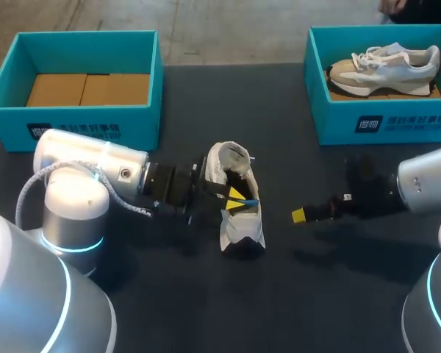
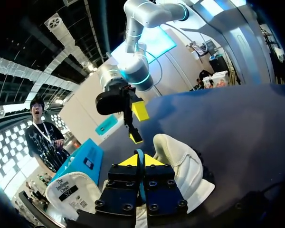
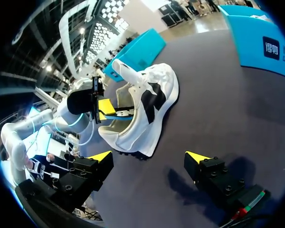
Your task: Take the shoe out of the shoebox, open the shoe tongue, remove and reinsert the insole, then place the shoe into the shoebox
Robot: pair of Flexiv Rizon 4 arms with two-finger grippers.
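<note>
Pinches the thin blue insole (image 1: 251, 201) at the mouth of the white shoe (image 1: 240, 229) with the left pincer (image 1: 239, 195), yellow tips pressed together on it. Holds the right pincer (image 1: 300, 215) spread wide just above the table (image 1: 316, 294), near the shoe's right side yet apart from it. Leaves the shoe mid-table, outside both the left shoebox (image 1: 95, 121) and the right shoebox (image 1: 382, 121).
</note>
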